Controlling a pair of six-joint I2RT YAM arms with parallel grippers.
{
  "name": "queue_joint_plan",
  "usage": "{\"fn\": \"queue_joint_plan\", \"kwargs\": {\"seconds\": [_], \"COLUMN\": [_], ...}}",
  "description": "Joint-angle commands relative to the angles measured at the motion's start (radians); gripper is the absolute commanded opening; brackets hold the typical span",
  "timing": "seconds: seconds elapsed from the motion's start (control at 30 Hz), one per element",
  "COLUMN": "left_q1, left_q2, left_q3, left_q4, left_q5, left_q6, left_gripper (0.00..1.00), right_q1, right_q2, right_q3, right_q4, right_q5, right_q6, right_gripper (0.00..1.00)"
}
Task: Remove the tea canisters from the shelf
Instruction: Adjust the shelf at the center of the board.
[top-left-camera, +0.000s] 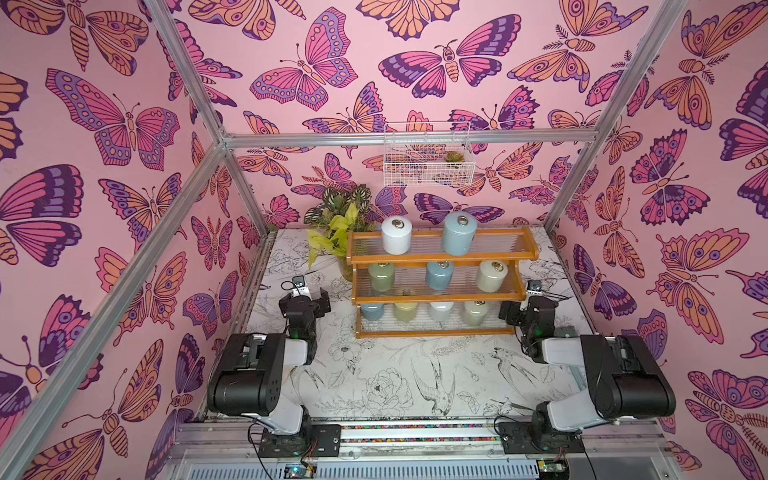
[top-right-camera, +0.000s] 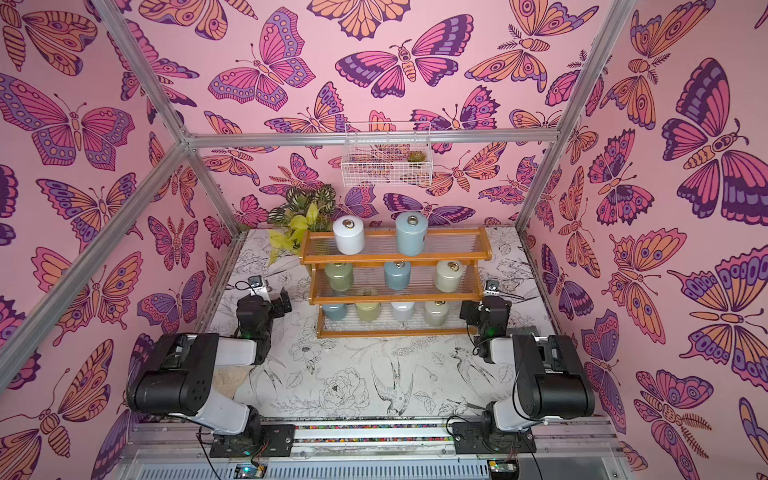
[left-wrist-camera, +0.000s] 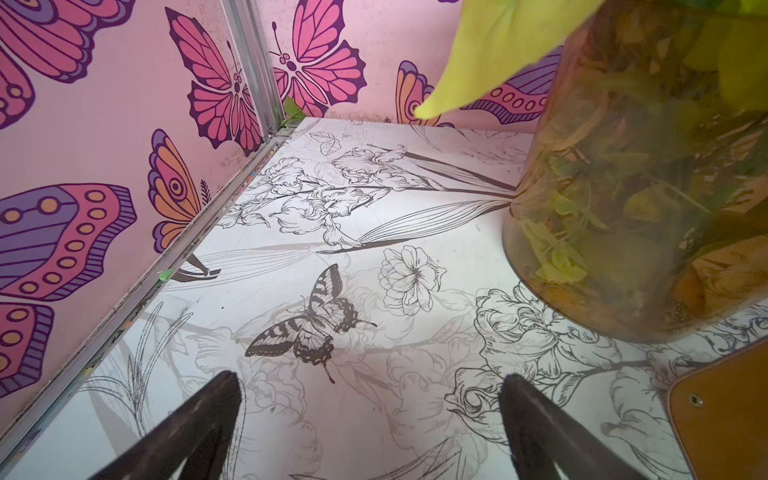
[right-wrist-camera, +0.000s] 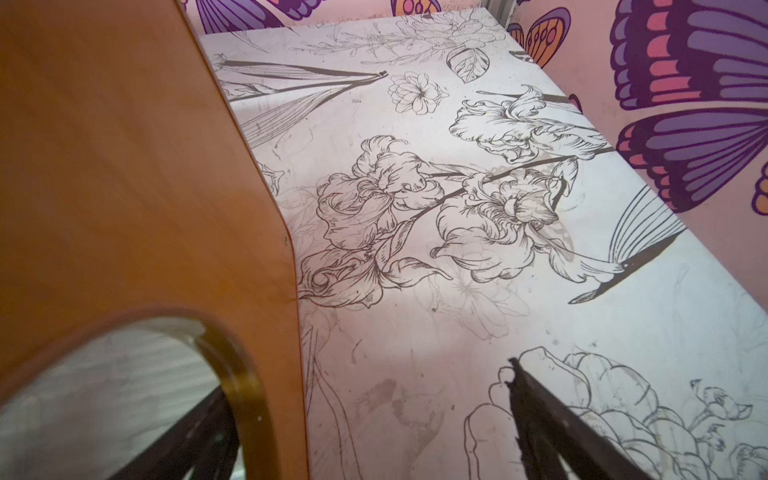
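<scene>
In both top views the left arm (top-left-camera: 249, 370) and right arm (top-left-camera: 615, 374) sit folded low either side of the stepped wooden shelf (top-left-camera: 436, 258), which holds nine glossy round jars (top-left-camera: 397, 235); the left wrist view shows the left gripper (left-wrist-camera: 370, 376) with fingers apart over the printed table (left-wrist-camera: 415, 199); the right wrist view shows the right gripper (right-wrist-camera: 365, 380) with fingers apart at the shelf's smooth side panel.

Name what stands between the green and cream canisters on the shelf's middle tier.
A pale blue canister stands between the green canister and the cream canister, in both top views.
</scene>
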Motion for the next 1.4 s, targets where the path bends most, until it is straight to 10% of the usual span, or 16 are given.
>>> {"fn": "queue_joint_plan", "kwargs": {"seconds": [0.0,1.0,1.37], "left_q1": [-0.004,-0.005,-0.021], "left_q2": [-0.015,-0.064,-0.434], "left_q3": [-0.017,-0.036,0.129], "left_q4": [-0.012,-0.005,-0.65], "left_q5": [0.008,0.027,-0.103], "left_q6": [0.003,0.013,-0.077], "left_gripper": [1.0,1.0,1.0], "right_q1": [0.025,0.026,0.026], "right_q2": [0.001,0.001,0.001], "right_q3": [0.05,0.05,0.05], "right_q4": [0.084,0.084,0.084], "right_q5": [-0.057,-0.06,-0.06], "right_q6": [-0.053,-0.051,-0.051], "right_gripper": [0.99,0.99,0.99]}}
